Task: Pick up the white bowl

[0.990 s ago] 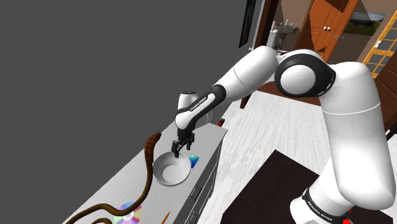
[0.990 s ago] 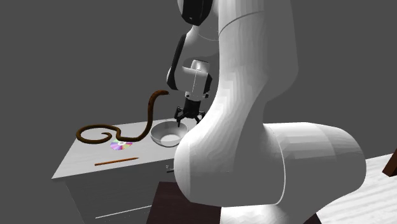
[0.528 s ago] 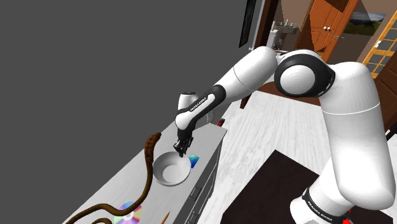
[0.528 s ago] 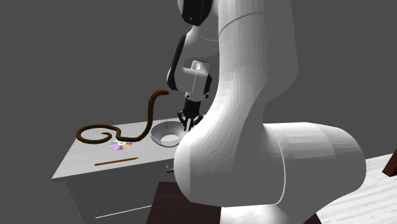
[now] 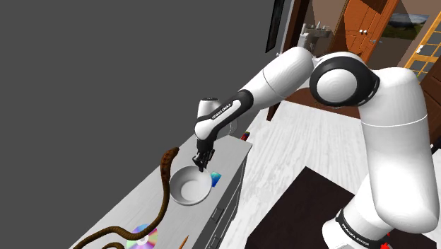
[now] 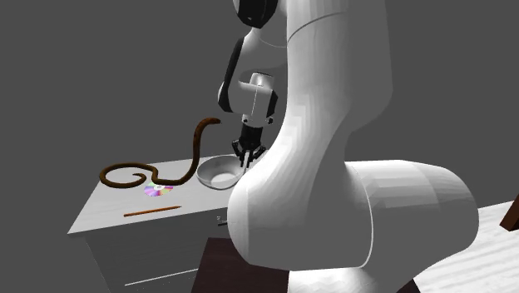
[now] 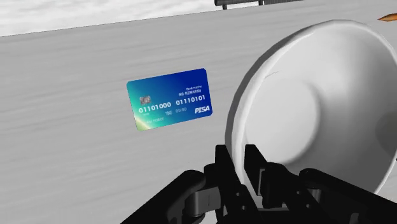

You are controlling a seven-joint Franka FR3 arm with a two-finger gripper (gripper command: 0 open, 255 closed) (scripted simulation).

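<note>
The tool [image 7: 240,163] is clamped on the far rim of the white bowl [image 7: 305,102]. The bowl is probably stiff, light and slippery, so the rim suits gripping.

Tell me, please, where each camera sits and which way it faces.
Shoulder view: beside and a little behind the stand, looking down over the grey cabinet; the white arm reaches up and left to the white bowl.
Second exterior view: close behind the arm, looking past it at the cabinet; the arm's bulk covers that view's right.
Wrist view: on the hand, looking along the fingers, which clasp the bowl's rim beside a blue card.
Shared: both exterior views show the brown snake beside the bowl.
</note>
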